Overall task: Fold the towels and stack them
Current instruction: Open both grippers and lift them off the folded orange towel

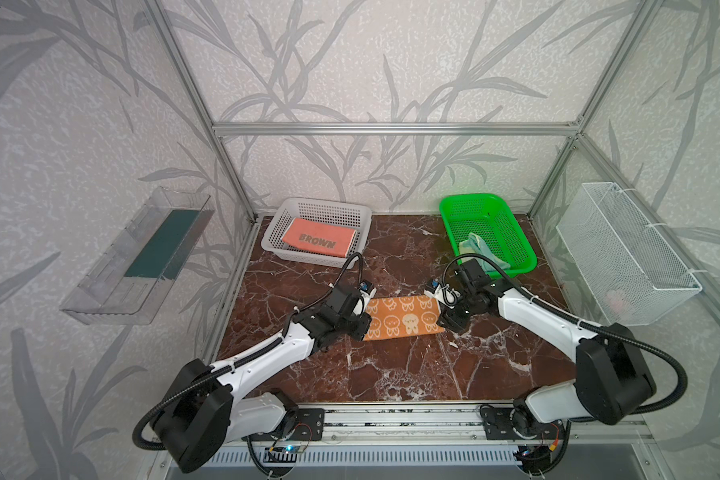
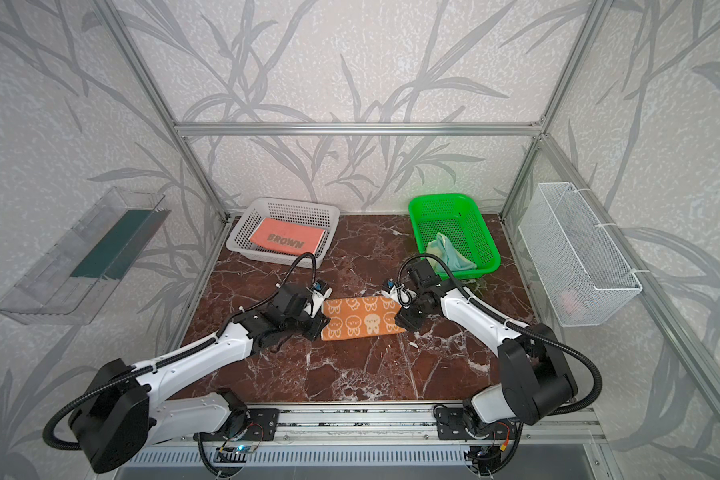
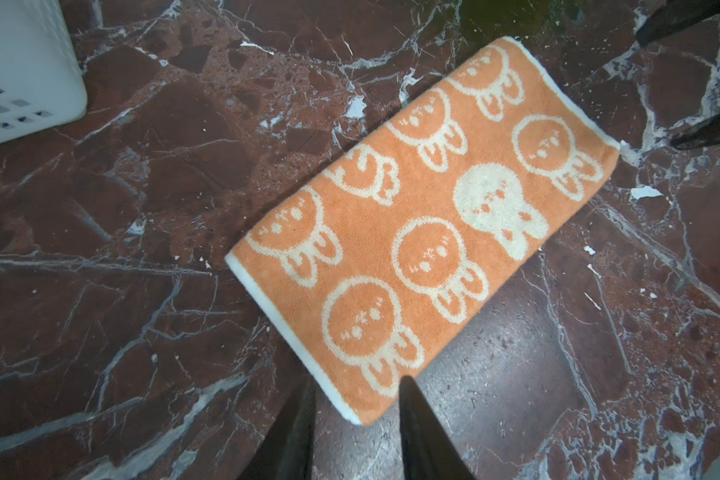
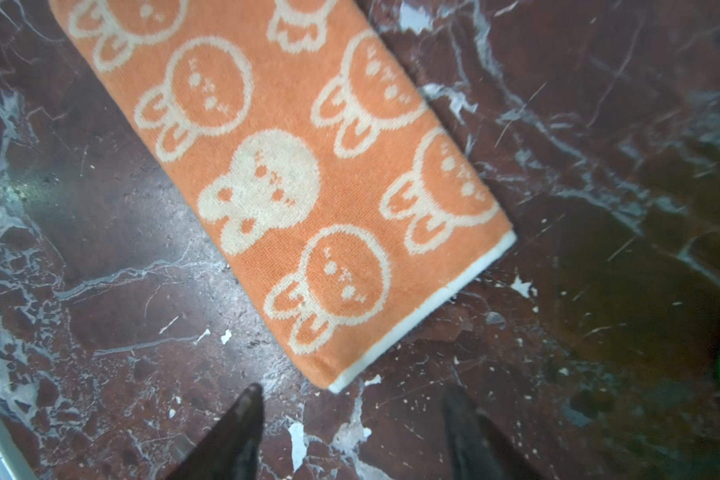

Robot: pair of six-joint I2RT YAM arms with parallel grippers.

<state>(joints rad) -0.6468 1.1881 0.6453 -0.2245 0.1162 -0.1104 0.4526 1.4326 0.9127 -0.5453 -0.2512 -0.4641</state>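
Brown marbled surface [image 1: 391,374] underneath. At its far left corner, grey basket [image 1: 273,232] with folded salmon-pink towel [image 1: 319,241] inside; at far right corner, green basket [image 1: 495,224] with crumpled pale blue-green towel [image 1: 476,247]. Mid-surface, orange rabbit towel [image 1: 404,318] folded to a flat strip. At its short ends, left end effector [image 3: 357,380] slightly parted, right end effector [image 4: 352,390] wide apart, neither clamped on it.
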